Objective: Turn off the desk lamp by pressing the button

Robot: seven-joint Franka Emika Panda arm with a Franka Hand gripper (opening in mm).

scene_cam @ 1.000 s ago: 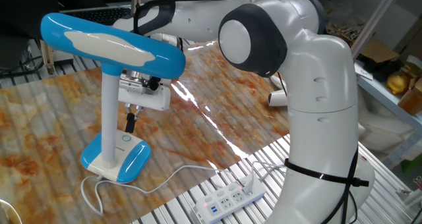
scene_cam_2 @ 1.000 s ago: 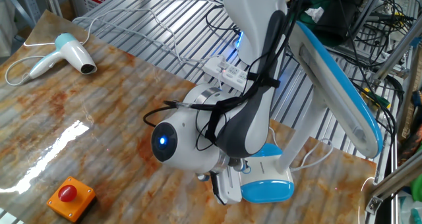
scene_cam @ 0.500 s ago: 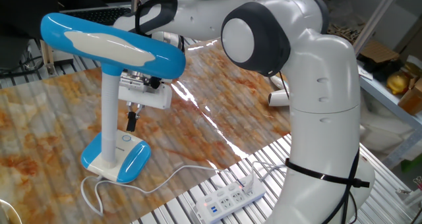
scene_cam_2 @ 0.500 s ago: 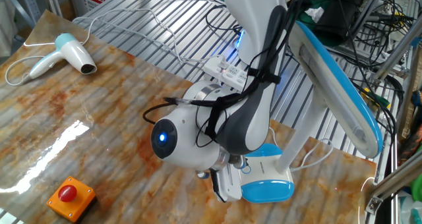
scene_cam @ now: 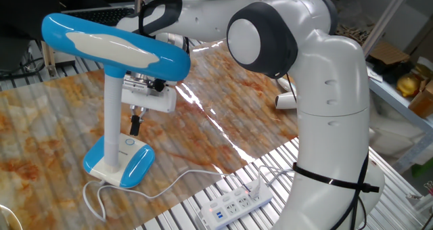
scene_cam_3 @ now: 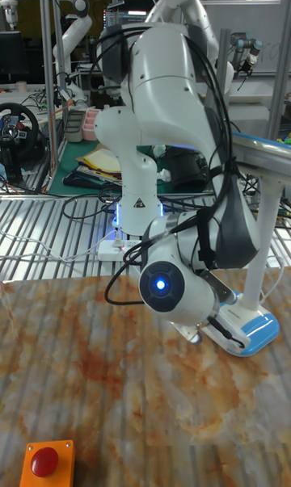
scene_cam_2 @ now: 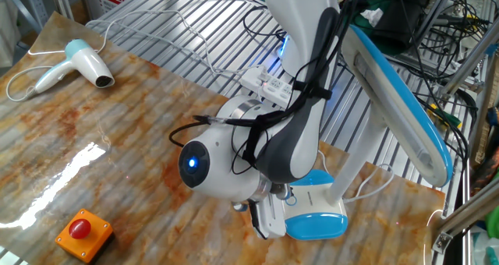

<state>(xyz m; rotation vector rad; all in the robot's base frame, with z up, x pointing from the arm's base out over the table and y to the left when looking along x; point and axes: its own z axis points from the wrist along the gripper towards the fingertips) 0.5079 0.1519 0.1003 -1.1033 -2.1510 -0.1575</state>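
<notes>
The desk lamp (scene_cam: 111, 118) stands at the table's near left, with a long blue head (scene_cam: 115, 46), a pale column and a blue-white base (scene_cam: 122, 164). The button (scene_cam: 130, 143) is a tiny ring on the base's white face. My gripper (scene_cam: 134, 130) hangs under the lamp head, its dark fingers together as one narrow tip pointing down right above the button. Whether the tip touches the button is too fine to tell. From the other side the arm hides the fingers, and only the lamp base (scene_cam_2: 316, 218) shows beside the white hand.
A white power strip (scene_cam: 237, 203) and the lamp's cord (scene_cam: 169, 182) lie on the slatted edge near the robot's base. A hair dryer (scene_cam_2: 82, 62) lies at the far corner. An orange box with a red button (scene_cam_2: 82, 232) sits near another table edge.
The arm's elbow shifted slightly over the first half second and the fingertip barely moved. Since then nothing has visibly changed.
</notes>
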